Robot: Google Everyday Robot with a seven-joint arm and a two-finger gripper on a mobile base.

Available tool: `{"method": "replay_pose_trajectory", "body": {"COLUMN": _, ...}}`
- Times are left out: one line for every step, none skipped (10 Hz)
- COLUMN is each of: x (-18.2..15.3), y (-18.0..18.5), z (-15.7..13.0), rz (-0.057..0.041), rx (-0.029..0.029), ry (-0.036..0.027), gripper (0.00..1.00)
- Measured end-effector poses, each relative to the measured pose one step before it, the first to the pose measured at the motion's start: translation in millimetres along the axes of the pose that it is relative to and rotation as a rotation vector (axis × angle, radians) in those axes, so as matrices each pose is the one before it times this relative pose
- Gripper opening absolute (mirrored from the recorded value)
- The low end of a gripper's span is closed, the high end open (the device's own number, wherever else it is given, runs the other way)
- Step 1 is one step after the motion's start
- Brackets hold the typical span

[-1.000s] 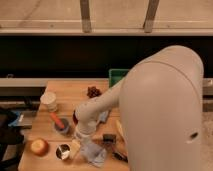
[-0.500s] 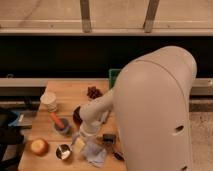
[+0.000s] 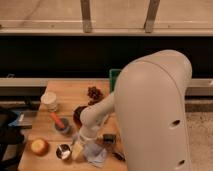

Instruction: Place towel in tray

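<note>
The towel [image 3: 96,153], a wrinkled pale grey-blue cloth, lies near the front edge of the wooden table [image 3: 65,90]. My gripper [image 3: 83,144] hangs at the end of the white forearm, down at the towel's left edge and touching or just above it. Only a corner of the green tray [image 3: 114,79] shows at the back of the table; the big white arm body hides the remainder.
A white cup [image 3: 49,100] and a small grey bowl with an orange item [image 3: 60,123] stand at the left. A maroon bowl [image 3: 78,114] sits behind the gripper. An apple [image 3: 39,146] and a metal cup [image 3: 63,150] are front left. A black object [image 3: 109,138] lies right of the towel.
The gripper has come down closer onto the towel's left edge. The towel and the other objects have stayed where they were.
</note>
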Motion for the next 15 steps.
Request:
{"method": "replay_pose_trajectory", "body": {"x": 1.01, "y": -1.67, "z": -3.33, "rz": 0.00163, "rx": 0.0023, "ry": 0.00018, "gripper": 0.55}}
{"method": "replay_pose_trajectory", "body": {"x": 1.85, "y": -0.47, "z": -1.34, "rz": 0.00419, "rx": -0.00051, "ry": 0.00426, "gripper": 0.45}}
{"method": "replay_pose_trajectory", "body": {"x": 3.03, "y": 0.36, "z": 0.48, "rz": 0.00422, "rx": -0.00227, "ry": 0.0074, "gripper": 0.35}}
{"method": "replay_pose_trajectory", "body": {"x": -2.34, "y": 1.87, "z": -0.07, "rz": -0.00497, "rx": -0.00044, "ry": -0.00106, "gripper": 0.25}}
{"method": "replay_pose_trajectory", "body": {"x": -0.11, "y": 0.12, "z": 0.24, "rz": 0.00079, "rx": -0.00055, "ry": -0.00039, "gripper": 0.15}}
{"method": "replay_pose_trajectory", "body": {"x": -0.2, "y": 0.15, "z": 4.29, "rz": 0.00388, "rx": -0.00291, "ry": -0.00301, "gripper": 0.06}}
{"method": "replay_pose_trajectory", "body": {"x": -2.57, "y": 5.24, "z": 11.17, "rz": 0.00557, "rx": -0.0056, "ry": -0.0072, "gripper": 0.01}}
{"method": "replay_pose_trajectory", "body": {"x": -1.5, "y": 5.16, "z": 9.58, "rz": 0.00366, "rx": -0.00135, "ry": -0.00565, "gripper": 0.0}}
{"method": "replay_pose_trajectory", "body": {"x": 0.16, "y": -0.22, "z": 1.6, "rz": 0.00294, "rx": 0.00256, "ry": -0.00814, "gripper": 0.0}}
{"method": "replay_pose_trajectory", "body": {"x": 1.59, "y": -0.08, "z": -1.5, "rz": -0.00181, "rx": 0.00092, "ry": 0.00428, "gripper": 0.0}}
{"method": "replay_pose_trajectory", "body": {"x": 0.65, "y": 0.42, "z": -0.59, "rz": -0.00356, "rx": -0.00011, "ry": 0.00428, "gripper": 0.0}}
{"method": "replay_pose_trajectory", "body": {"x": 0.57, "y": -0.19, "z": -0.2, "rz": -0.00198, "rx": 0.0004, "ry": 0.00155, "gripper": 0.0}}
{"method": "replay_pose_trajectory", "body": {"x": 0.43, "y": -0.18, "z": -0.76, "rz": -0.00083, "rx": -0.00002, "ry": -0.0007, "gripper": 0.0}}
{"method": "replay_pose_trajectory", "body": {"x": 2.05, "y": -3.02, "z": -5.7, "rz": -0.00368, "rx": 0.00353, "ry": -0.01177, "gripper": 0.0}}
{"method": "replay_pose_trajectory", "body": {"x": -0.34, "y": -5.0, "z": -12.28, "rz": 0.008, "rx": 0.00194, "ry": -0.0358, "gripper": 0.0}}
